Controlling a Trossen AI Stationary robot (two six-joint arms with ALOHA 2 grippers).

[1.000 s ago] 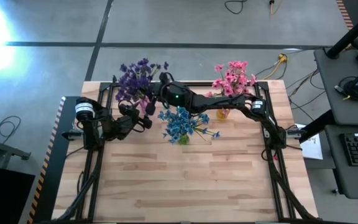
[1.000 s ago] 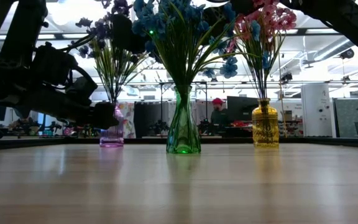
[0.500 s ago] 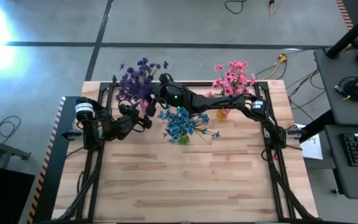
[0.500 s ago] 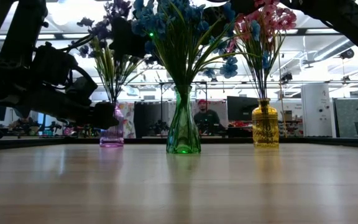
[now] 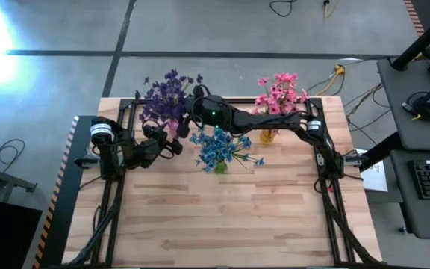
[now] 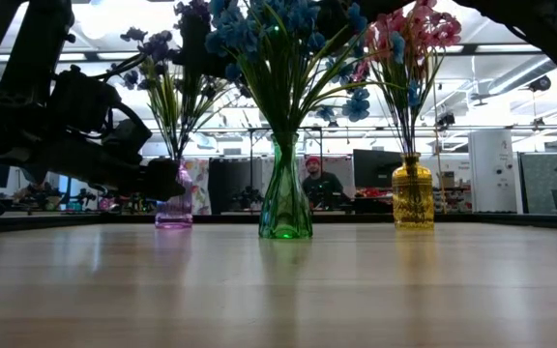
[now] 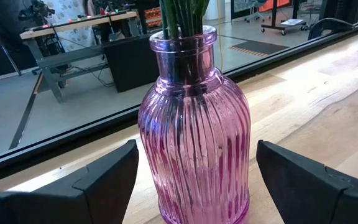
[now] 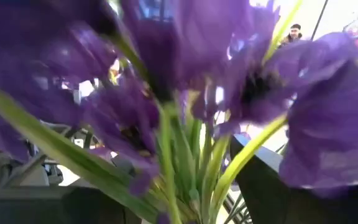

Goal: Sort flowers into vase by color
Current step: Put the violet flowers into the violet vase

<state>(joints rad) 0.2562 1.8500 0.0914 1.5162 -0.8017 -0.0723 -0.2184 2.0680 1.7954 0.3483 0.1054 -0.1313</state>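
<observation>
High view: right gripper sits in the purple flowers — jaws hidden, state unknown.
Left wrist view: left gripper, spread wide, straddles the ribbed pink glass vase on the wooden bench.
Risk: withdrawing could snag blossoms and pull stems out.

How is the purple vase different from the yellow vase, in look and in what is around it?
The purple vase holds purple flowers; the yellow vase holds pink flowers. The left pincer stands open on both sides of the purple vase without touching it; no pincer is at the yellow vase. In the low view the yellow vase looks taller. Both stand upright on the table.
</observation>
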